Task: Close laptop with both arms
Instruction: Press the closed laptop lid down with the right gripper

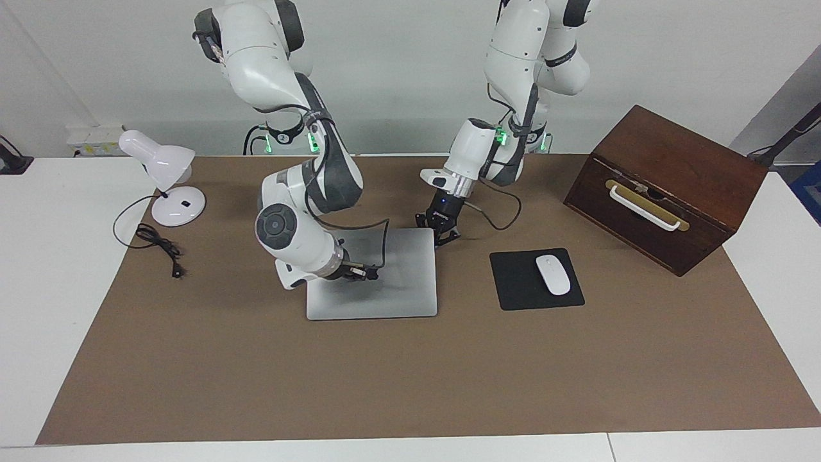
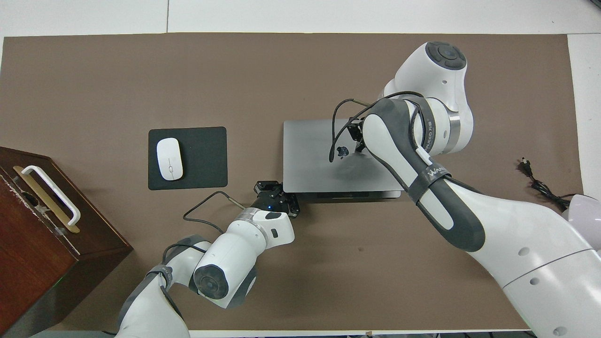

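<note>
White wall and white bench (image 1: pixel 38 289) frame the facing view, with a brown mat (image 1: pixel 410 372) spread over most of the top. On the mat the laptop (image 1: pixel 397 289) lies flat with its silver lid nearly down, about midway between the two arms' ends. The right arm (image 1: pixel 301 199) bends down over it, and the right gripper (image 1: pixel 371 273) rests on the lid, jaws together and holding nothing. The left arm (image 1: pixel 513 64) descends to the laptop's corner nearest the robots on its own side; the left gripper (image 1: pixel 442 236) sits at that corner with jaws together, empty. Toward the left arm's end, a black mouse pad (image 1: pixel 513 282) carries a white mouse (image 1: pixel 553 274), and a dark wooden box (image 1: pixel 667 186) with a white handle (image 1: pixel 643 208) stands nearer the robots than the pad. Toward the right arm's end stands a small white desk lamp (image 1: pixel 163 176), its black cord (image 1: pixel 157 247) trailing over the mat.

From overhead, the brown mat (image 2: pixel 300 70) fills the picture. The laptop (image 2: pixel 310 155) shows its nearly closed lid with the dark logo (image 2: pixel 342 151). The right arm (image 2: pixel 422 173) crosses over the lid, and its gripper (image 2: pixel 358 136) is mostly hidden beneath the forearm beside the logo. The left gripper (image 2: pixel 277 197) is at the lid's near corner, just beside the edge. The mouse (image 2: pixel 169 158) lies on the mouse pad (image 2: pixel 206 159), well apart from the laptop, and the wooden box (image 2: pixel 47 244) stands at the left arm's end, nearer the robots than the pad
</note>
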Robot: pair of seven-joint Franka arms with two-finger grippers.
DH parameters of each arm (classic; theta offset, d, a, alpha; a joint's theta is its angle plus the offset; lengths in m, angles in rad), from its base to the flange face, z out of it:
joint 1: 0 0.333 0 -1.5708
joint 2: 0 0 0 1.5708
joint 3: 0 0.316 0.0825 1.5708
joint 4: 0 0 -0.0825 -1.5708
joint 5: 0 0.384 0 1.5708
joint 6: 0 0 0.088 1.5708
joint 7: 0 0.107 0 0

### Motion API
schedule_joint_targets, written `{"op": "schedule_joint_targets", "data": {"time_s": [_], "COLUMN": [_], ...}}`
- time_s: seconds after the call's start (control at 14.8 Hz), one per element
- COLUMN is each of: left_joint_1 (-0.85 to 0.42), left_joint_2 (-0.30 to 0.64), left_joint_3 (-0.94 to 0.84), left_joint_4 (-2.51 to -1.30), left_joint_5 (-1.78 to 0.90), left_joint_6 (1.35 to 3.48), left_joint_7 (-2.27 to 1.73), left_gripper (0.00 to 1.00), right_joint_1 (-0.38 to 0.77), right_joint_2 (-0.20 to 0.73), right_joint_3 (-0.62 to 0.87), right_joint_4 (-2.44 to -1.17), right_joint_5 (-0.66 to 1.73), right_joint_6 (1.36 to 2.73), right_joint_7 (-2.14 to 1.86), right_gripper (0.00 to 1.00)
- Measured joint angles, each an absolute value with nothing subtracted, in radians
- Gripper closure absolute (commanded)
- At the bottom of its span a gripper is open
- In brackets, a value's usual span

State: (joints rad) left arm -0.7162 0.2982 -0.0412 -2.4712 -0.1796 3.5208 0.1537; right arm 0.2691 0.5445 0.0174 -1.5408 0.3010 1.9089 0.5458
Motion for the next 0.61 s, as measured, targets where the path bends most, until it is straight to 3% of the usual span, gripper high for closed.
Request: {"op": "schedule_joint_targets", "data": {"time_s": [0.61], "left_joint_1": [-0.716], "left_joint_2": [0.291], "left_joint_3": [-0.041], "left_joint_4": [-2.486], "left_joint_5": [-0.179], "left_joint_6": [3.529], "left_joint_7": [0.175], "left_gripper": [1.00], "right_joint_1": [0.279], "right_joint_2": [0.543], "right_joint_3": [0.018], "right_joint_4": [-1.567], "right_joint_5": [0.301], "right_joint_6": [1.955], "right_joint_7": [0.546], "right_gripper": [1.00]}}
